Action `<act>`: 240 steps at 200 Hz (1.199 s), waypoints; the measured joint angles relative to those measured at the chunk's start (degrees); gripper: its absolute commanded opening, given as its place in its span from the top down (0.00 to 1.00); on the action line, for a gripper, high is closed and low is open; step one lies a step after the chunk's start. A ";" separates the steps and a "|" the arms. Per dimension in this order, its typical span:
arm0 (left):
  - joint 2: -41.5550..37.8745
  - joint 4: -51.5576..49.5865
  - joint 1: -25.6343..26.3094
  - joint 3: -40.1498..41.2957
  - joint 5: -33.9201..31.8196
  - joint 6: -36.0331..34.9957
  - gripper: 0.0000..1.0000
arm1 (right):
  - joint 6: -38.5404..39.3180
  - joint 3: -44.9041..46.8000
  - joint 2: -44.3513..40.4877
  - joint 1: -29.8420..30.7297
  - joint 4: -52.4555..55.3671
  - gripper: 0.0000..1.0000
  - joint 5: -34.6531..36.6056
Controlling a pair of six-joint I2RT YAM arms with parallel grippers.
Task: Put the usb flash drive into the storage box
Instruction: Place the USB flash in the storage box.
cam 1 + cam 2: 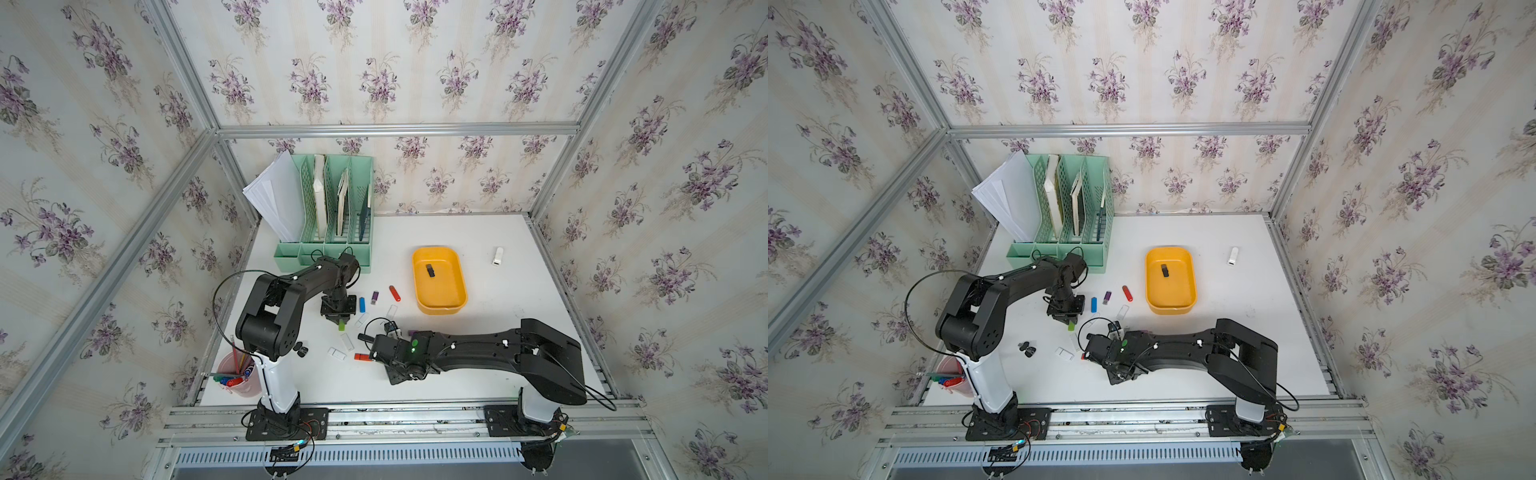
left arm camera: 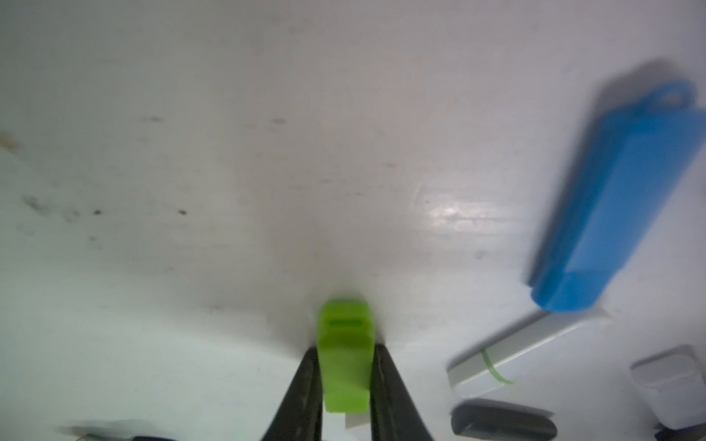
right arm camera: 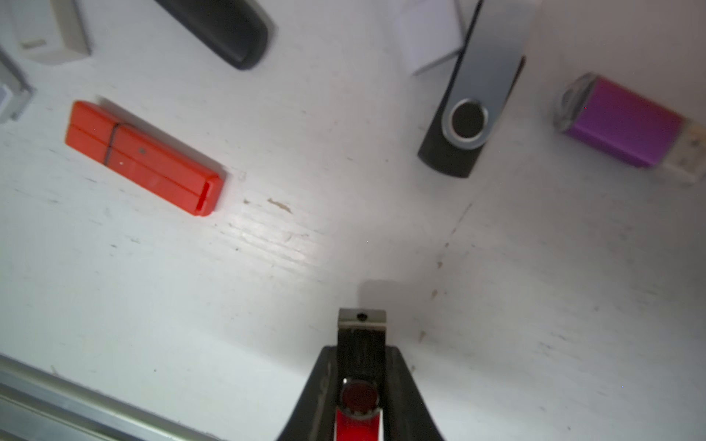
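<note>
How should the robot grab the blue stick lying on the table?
Pinch the blue flash drive across its middle, on its two long sides, coming straight down from above. It lies flat on the table, long and narrow, so probably only its slim width fits between the jaws. Stay off the end nearest the robot, where a grey-white drive lies close.

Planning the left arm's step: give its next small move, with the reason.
Probably lift the left gripper straight up. Its jaws are shut on the small lime-green plastic flash drive at the white table, a blue plastic flash drive lies close beside, and the shallow yellow-orange plastic tray is some way off; height first should clear the clutter.
</note>
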State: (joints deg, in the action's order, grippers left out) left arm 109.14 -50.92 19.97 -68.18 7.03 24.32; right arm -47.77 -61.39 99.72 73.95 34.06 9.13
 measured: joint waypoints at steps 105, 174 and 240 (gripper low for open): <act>0.39 -0.50 0.00 -0.48 0.00 -0.35 0.80 | 7.30 -6.75 -11.23 -15.98 7.50 0.82 6.93; 1.07 -1.42 -0.02 -1.29 0.00 -0.52 0.81 | 21.94 -16.00 -3.23 -35.17 5.01 0.84 9.05; 1.33 -2.08 -0.02 -1.99 -0.11 -0.59 0.81 | 29.46 -21.35 11.80 -41.90 0.26 0.86 9.55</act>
State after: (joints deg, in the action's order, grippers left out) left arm 110.48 -52.99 19.94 -70.17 6.92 23.73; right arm -18.31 -82.74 111.53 32.05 34.33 18.68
